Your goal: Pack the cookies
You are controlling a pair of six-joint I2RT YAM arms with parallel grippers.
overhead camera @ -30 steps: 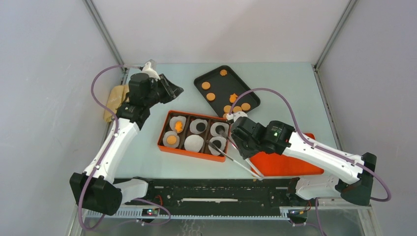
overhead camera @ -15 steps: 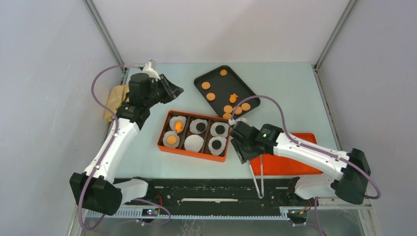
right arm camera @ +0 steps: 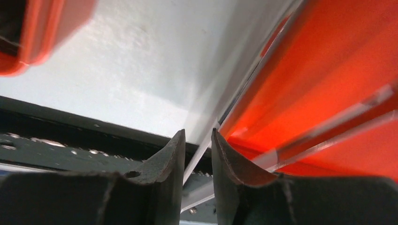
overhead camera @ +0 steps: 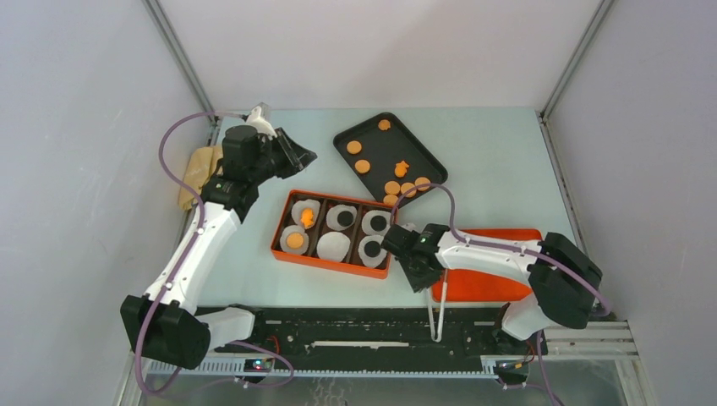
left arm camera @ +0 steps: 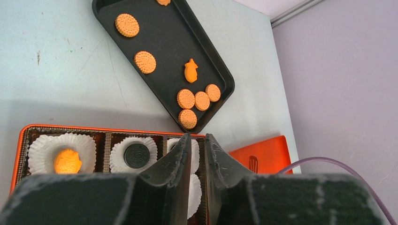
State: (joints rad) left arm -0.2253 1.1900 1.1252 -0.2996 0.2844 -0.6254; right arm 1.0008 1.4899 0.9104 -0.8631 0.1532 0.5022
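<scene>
No legible text, labels or numbers.

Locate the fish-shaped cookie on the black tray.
Top view, right of centre: the fish-shaped cookie lies just beyond the round cookies clustered at the near corner of the black tray.

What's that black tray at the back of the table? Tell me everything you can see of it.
The black tray is a shallow rectangle with rounded corners and a raised rim, matte and dark. It lies flat on the pale table, turned at an angle, one corner right by the orange box; whether they touch is unclear. On it lie eight cookies: seven round ones and one fish-shaped, four of the round ones bunched at that corner.
</scene>
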